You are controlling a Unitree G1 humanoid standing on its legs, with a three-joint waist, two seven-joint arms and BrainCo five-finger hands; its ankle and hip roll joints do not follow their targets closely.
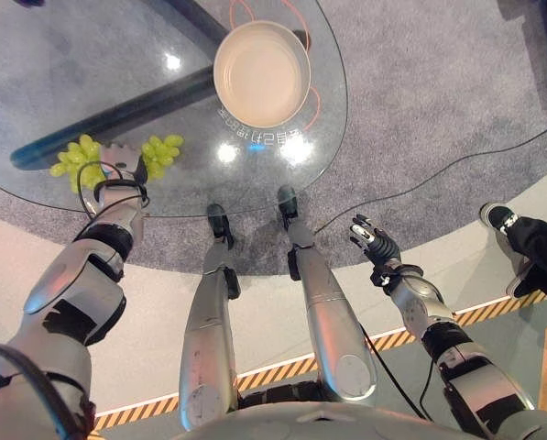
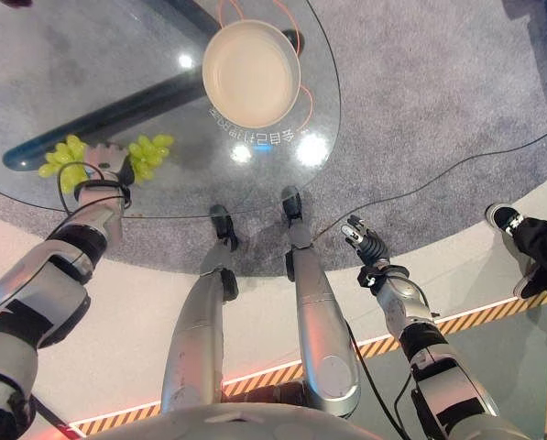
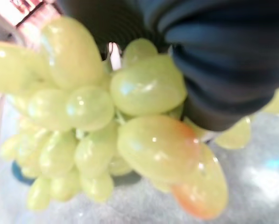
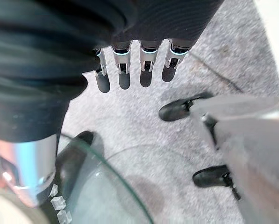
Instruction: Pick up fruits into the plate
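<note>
A bunch of green grapes (image 1: 160,151) lies on the round glass table (image 1: 62,64) near its front left edge. My left hand (image 1: 119,163) rests on the middle of the bunch, knuckles bent over it, with grapes showing on both sides. In the left wrist view the grapes (image 3: 144,140) press close against the hand's dark cover. A cream plate (image 1: 262,73) stands bare further back, to the right of the grapes. My right hand (image 1: 374,243) hangs low beside the table, off its front right edge, with straight fingers (image 4: 124,70) and nothing in it.
A person's dark shoe (image 1: 499,217) and trouser leg stand on the floor at the far right. Grey carpet (image 1: 438,92) lies under the table, and a yellow-black striped line (image 1: 484,312) crosses the floor in front.
</note>
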